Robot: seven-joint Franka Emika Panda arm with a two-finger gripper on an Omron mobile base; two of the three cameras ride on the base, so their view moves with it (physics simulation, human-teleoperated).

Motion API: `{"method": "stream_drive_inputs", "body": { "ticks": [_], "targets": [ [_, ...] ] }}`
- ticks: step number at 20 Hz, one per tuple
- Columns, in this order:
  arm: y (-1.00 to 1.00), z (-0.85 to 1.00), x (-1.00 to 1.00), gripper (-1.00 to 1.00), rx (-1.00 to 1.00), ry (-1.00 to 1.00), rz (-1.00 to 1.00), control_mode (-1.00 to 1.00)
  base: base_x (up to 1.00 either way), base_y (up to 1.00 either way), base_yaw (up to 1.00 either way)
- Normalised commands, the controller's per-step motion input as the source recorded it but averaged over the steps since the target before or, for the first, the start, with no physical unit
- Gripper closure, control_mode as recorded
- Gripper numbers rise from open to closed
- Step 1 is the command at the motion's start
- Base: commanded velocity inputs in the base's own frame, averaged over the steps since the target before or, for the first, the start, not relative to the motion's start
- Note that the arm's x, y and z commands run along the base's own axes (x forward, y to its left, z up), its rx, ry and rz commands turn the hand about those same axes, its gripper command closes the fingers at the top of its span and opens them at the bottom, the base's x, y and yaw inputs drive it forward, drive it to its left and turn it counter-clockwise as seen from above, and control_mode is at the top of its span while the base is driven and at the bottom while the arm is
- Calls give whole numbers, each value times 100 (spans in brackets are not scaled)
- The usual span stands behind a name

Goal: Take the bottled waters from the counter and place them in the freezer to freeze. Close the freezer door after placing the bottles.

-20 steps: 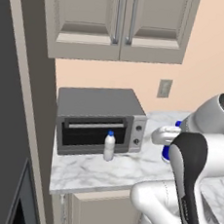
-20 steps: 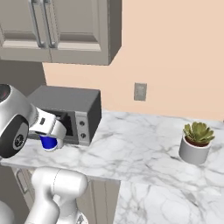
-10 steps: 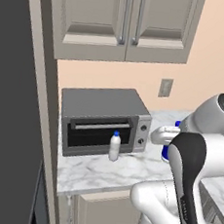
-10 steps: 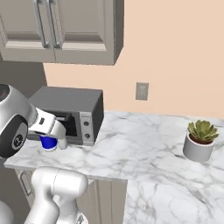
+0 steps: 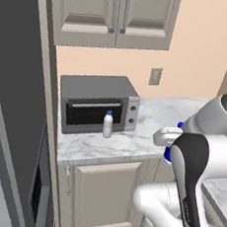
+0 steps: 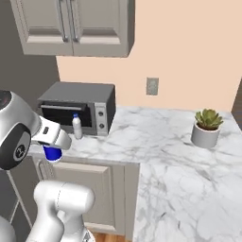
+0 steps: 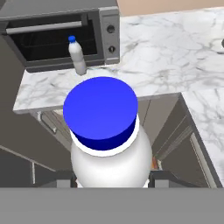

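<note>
The gripper (image 7: 112,179) is closed about the body of a bottled water (image 7: 107,131), its two dark fingertips (image 7: 59,178) pressed to either side of the white plastic, with the blue cap pointing away from the hand. In the right base view this held bottle shows as a blue patch (image 6: 52,153) under the white wrist, out in front of the counter's front edge and off the marble. In the left base view the same blue (image 5: 169,152) peeks from behind the arm, in front of the counter edge.

The counter (image 6: 156,142) is a white, grey-veined marble top that runs past the toaster oven (image 5: 96,103) and turns a corner toward the camera. Beige cabinet doors (image 5: 104,194) stand shut below it. The stretch of marble between the toaster oven and the potted succulent (image 6: 207,127) is bare.

The second bottle (image 5: 107,124), slimmer and with a blue cap, stands upright on the counter just in front of the toaster oven's dark glass door, near its knob panel, a little back from the counter's front edge. It also shows in the hand view (image 7: 77,55) and the right base view (image 6: 76,126).

Left of the toaster oven, past a beige side panel, a tall dark grey surface (image 5: 12,100) rises; whether this is the freezer's door or its side cannot be told. Upper wall cabinets (image 5: 113,14) hang over the toaster oven, doors shut, and a wall outlet (image 5: 155,76) sits to its right.
</note>
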Motion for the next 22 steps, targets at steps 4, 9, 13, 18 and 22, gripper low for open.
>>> {"method": "stream_drive_inputs", "body": {
  "ticks": [4,9,13,18,22],
  "targets": [
    [0,0,0,100,0,0,0,100,-69,0,0],
    [0,0,0,100,0,0,0,100,-76,0,0],
    [0,0,0,100,0,0,0,100,-72,0,0],
    [0,0,0,100,0,0,0,100,-76,7,0],
    [0,0,0,100,0,0,0,100,-68,33,0]
  ]
}}
